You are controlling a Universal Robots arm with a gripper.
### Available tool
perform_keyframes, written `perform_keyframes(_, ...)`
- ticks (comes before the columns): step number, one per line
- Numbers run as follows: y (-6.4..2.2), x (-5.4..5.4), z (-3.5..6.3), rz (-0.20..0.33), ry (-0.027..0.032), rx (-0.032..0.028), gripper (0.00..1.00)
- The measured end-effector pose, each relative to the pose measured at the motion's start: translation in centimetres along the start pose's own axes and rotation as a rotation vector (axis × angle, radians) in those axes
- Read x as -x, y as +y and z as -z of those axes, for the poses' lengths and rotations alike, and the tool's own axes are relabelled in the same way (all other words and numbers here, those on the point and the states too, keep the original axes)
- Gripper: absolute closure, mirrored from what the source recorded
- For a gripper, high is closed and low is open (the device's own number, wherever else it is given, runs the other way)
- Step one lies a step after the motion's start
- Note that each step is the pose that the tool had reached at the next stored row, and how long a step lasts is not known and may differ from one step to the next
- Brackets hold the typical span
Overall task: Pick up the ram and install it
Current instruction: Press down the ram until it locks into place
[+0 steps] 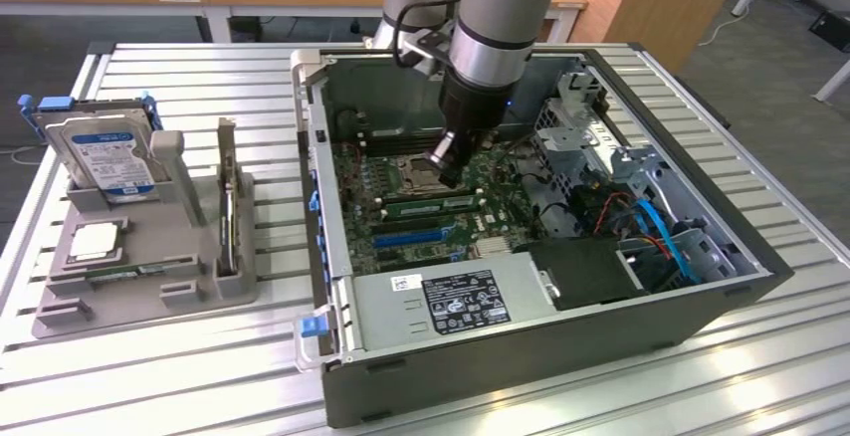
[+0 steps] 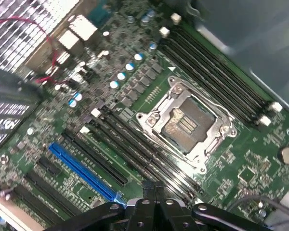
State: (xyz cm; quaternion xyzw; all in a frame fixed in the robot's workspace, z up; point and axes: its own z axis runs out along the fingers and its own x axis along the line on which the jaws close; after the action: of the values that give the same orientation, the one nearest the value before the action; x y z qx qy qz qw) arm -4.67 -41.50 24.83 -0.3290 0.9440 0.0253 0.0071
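My gripper (image 1: 449, 179) reaches down into the open computer case (image 1: 332, 257), with its fingers shut together and nothing held between them. Its tip hovers well above the memory slots beside the empty processor socket (image 1: 416, 167). A long narrow green stick, the ram (image 1: 428, 197), lies along one of these slots, right under the tip. The tip does not touch it. In the wrist view, the shut gripper (image 2: 154, 190) points at the black memory slots (image 2: 135, 149) next to the socket (image 2: 188, 122).
A grey holder (image 1: 186, 287) on the exterior view's left carries a hard drive (image 1: 106, 157), a silver processor chip (image 1: 96, 242) and an upright expansion card (image 1: 229, 207). Inside the case are a power supply (image 1: 452, 302), drive cages (image 1: 584, 127) and blue cables (image 1: 664, 242).
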Motion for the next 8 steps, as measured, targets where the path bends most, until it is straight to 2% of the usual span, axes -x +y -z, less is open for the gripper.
perform_keyframes(8,0.00,0.00,-0.07,-0.143,-0.0061,-0.0043,0.89)
